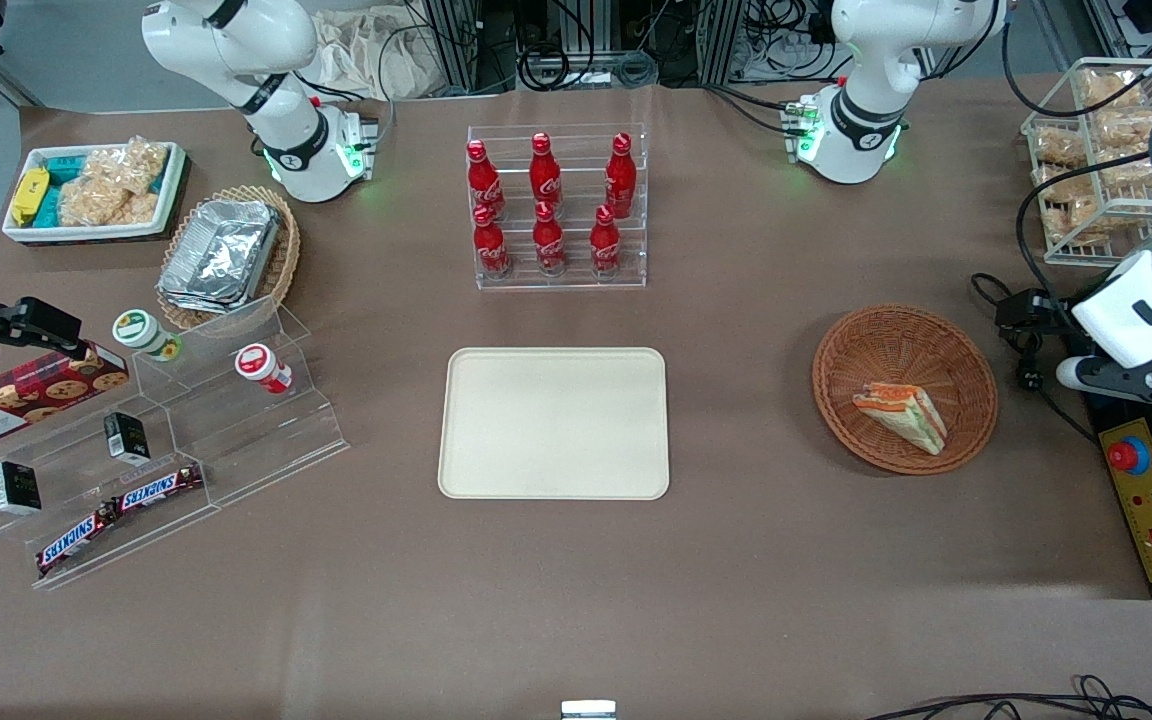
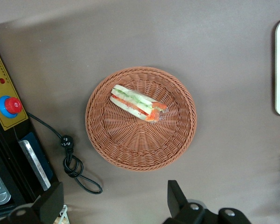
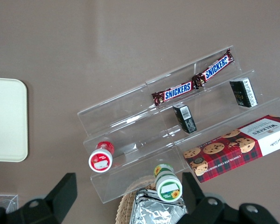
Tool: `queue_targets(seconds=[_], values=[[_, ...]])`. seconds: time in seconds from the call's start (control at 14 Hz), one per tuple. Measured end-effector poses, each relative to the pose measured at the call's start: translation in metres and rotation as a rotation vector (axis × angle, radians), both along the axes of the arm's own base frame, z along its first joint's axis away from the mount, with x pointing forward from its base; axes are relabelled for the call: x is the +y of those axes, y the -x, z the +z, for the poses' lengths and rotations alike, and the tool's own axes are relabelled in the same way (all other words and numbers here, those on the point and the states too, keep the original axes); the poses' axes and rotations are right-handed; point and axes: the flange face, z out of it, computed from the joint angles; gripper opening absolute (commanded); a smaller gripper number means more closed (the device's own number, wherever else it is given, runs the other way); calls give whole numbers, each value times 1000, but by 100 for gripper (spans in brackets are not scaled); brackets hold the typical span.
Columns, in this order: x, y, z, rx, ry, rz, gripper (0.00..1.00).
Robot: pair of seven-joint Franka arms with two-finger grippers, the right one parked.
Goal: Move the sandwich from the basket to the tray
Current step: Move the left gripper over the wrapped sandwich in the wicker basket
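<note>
Brown bench (image 1: pixel 756 400) carries the basket (image 2: pixel 107 135) holding the sandwich (image 2: pixel 136 103), the bare tray (image 1: pixel 554 423) mid-frame, while the claw (image 2: pixel 114 205) hovers above, spread wide, gripping nothing.

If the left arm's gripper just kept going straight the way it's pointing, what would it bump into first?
Probably the basket, perhaps its rim: the open gripper points down above it, the sandwich slightly off-line. Depth is unclear.
</note>
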Motion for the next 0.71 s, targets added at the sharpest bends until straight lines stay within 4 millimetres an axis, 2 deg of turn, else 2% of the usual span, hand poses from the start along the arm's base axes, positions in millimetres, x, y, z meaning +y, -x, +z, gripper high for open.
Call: queue_targets(seconds=[0.43, 0.57, 0.71], values=[[-1, -2, -6, 11, 0, 0, 100], [-2, -6, -18, 30, -4, 31, 100], [-2, -10, -35, 55, -23, 159, 100]])
